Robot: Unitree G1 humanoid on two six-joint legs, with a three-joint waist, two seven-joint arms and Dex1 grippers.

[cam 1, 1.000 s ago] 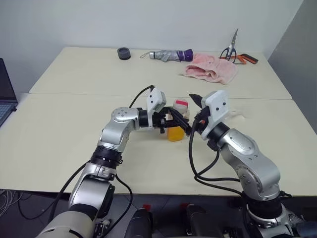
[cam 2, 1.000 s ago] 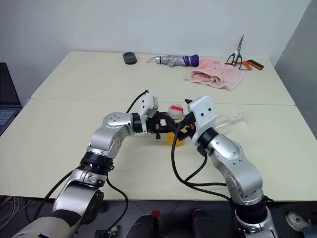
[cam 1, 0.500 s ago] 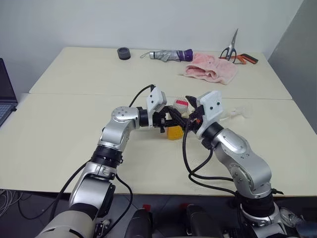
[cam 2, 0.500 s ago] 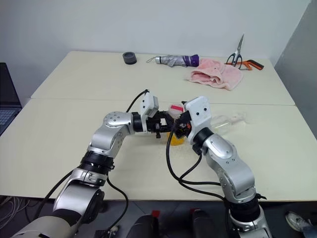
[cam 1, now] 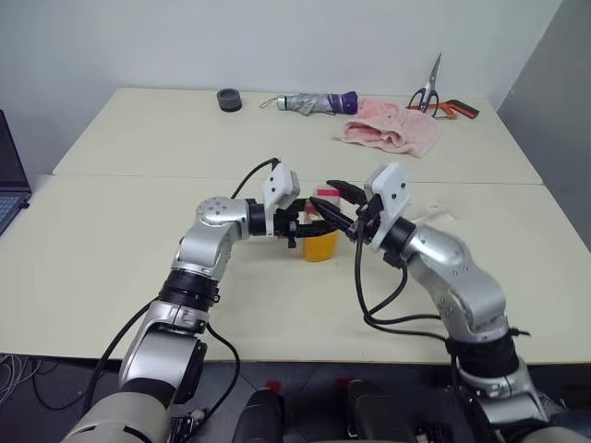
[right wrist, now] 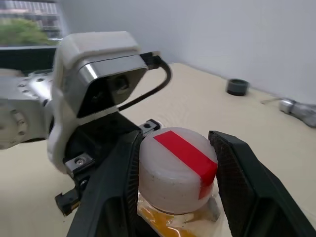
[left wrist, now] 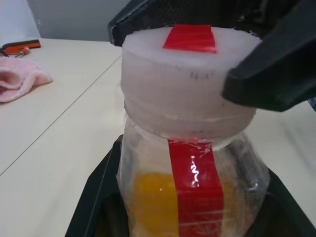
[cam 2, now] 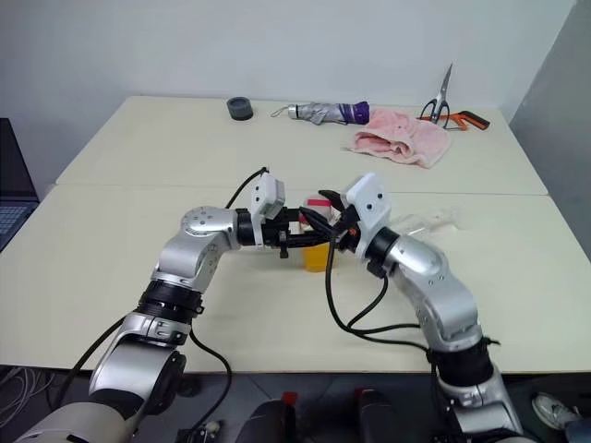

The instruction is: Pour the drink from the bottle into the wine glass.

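Observation:
The bottle stands on the near side of the table's middle seam, a clear squarish body with a red stripe and the orange drink low inside. My left gripper is shut on the bottle's body from the left. Coming from the right, my right gripper has its black fingers closed against both sides of the red-and-white cap. Behind my right arm, the wine glass lies on its side on the table, faint and clear.
Along the far table edge lie a black round lid, a folded umbrella, a pink towel and scissors. A laptop sits at the left edge.
My right gripper swung left onto the bottle's top and its fingers closed from wide open to around the cap. The left gripper kept holding the bottle in place.

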